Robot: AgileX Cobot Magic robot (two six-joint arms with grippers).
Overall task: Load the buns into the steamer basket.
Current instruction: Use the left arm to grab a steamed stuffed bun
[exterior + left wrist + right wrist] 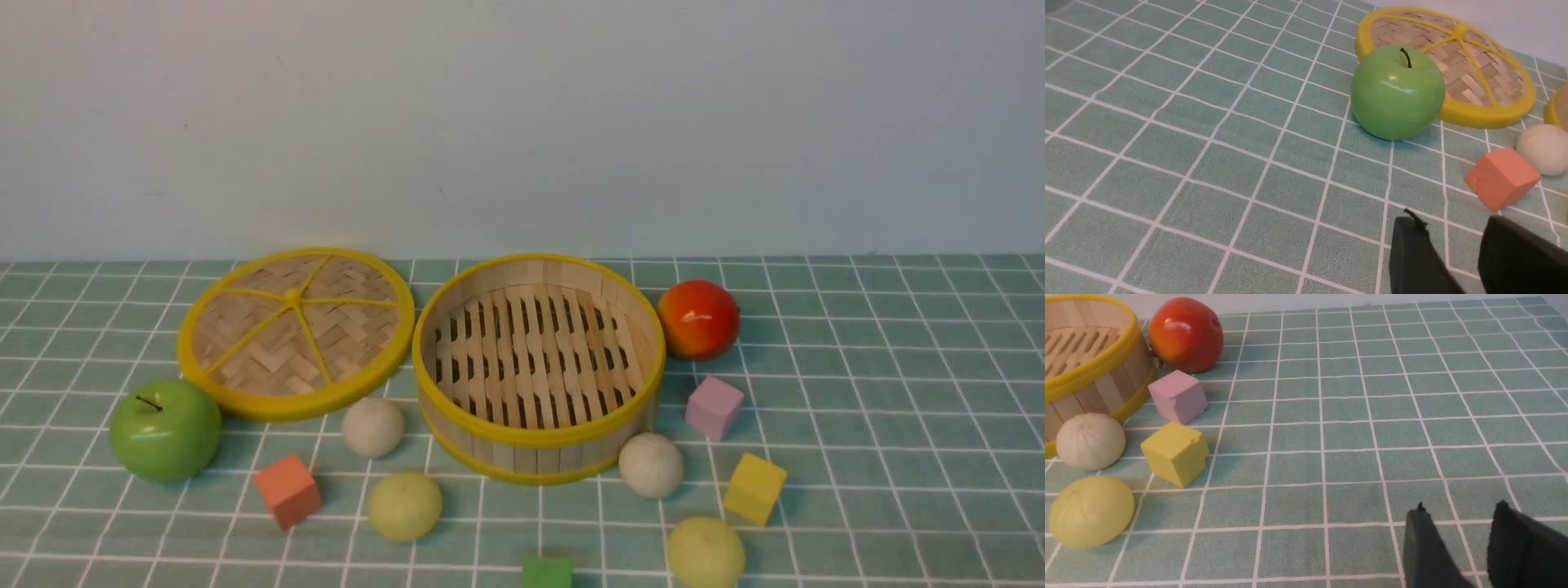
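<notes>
Your left gripper [1451, 222] and right gripper [1459, 512] both stand apart, gripping nothing. The four buns [373, 426] lie on the cloth [898, 408] at the near side of the basket [539, 457], two left, two right.

Off-white buns [373, 426] [651, 465]: two
Yellow-green buns [405, 506] [706, 553]: two
Apples [166, 429] [699, 319]: two, one green, one red
Cubes [286, 491] [714, 407] [755, 488] [547, 572]: four, one each orange, pink, yellow, green
Steamer basket [531, 457]: one
Woven lid [295, 333]: one
End effectors: two, left end effector [1453, 220], right end effector [1459, 508]
</notes>
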